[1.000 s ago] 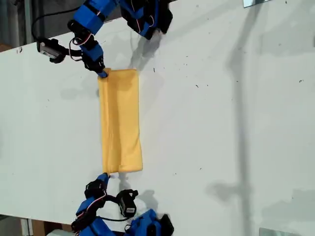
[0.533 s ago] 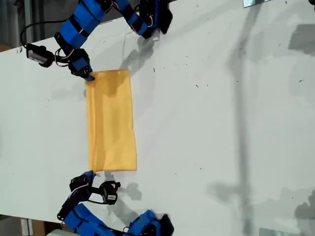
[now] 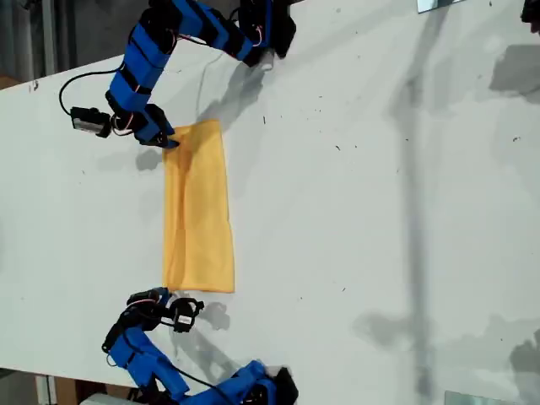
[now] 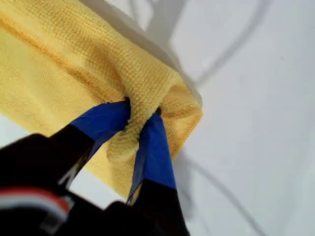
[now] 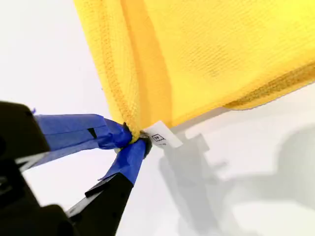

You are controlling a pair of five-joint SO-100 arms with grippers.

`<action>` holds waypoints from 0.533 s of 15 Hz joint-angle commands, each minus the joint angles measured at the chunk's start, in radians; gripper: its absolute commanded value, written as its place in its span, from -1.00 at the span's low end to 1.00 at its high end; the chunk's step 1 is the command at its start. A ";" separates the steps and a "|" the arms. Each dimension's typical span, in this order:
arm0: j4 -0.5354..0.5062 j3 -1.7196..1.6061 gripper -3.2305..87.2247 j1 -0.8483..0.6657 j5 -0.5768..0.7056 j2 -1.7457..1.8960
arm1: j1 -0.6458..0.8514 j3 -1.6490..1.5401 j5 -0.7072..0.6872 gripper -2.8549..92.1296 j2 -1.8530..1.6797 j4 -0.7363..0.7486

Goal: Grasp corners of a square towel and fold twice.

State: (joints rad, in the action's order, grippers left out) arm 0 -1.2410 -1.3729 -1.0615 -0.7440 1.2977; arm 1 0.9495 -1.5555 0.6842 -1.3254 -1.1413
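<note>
Cloth was soft and light, so it would sag unless pinched at the hem corners. The towel [image 3: 199, 207] lay folded as a long strip on the table [image 3: 380, 211], left of centre in the exterior view. My second gripper [image 5: 133, 140] was closed on a corner beside the label [image 5: 162, 136]. My first gripper [image 4: 141, 112] was closed on another bunched corner.

My first gripper [image 4: 140, 113] and my second gripper [image 5: 134, 137] share black jaws wrapped in blue tape. Both arms have blue segmented shells, black motors and thin black cables.
</note>
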 commanded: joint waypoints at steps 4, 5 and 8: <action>-0.129 -0.143 -0.93 0.152 -0.080 0.360 | -0.031 -0.054 0.006 -0.94 -0.321 -0.146; -0.127 -0.199 -0.93 0.193 -0.097 0.402 | -0.044 -0.098 0.009 -0.94 -0.354 -0.161; -0.071 -0.383 -0.93 0.288 -0.163 0.525 | -0.104 -0.258 0.029 -0.94 -0.445 -0.150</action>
State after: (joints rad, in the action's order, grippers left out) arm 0 -1.3284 -1.7073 -0.8084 -0.8774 1.7365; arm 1 0.8621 -1.7748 0.6980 -1.6889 -1.2947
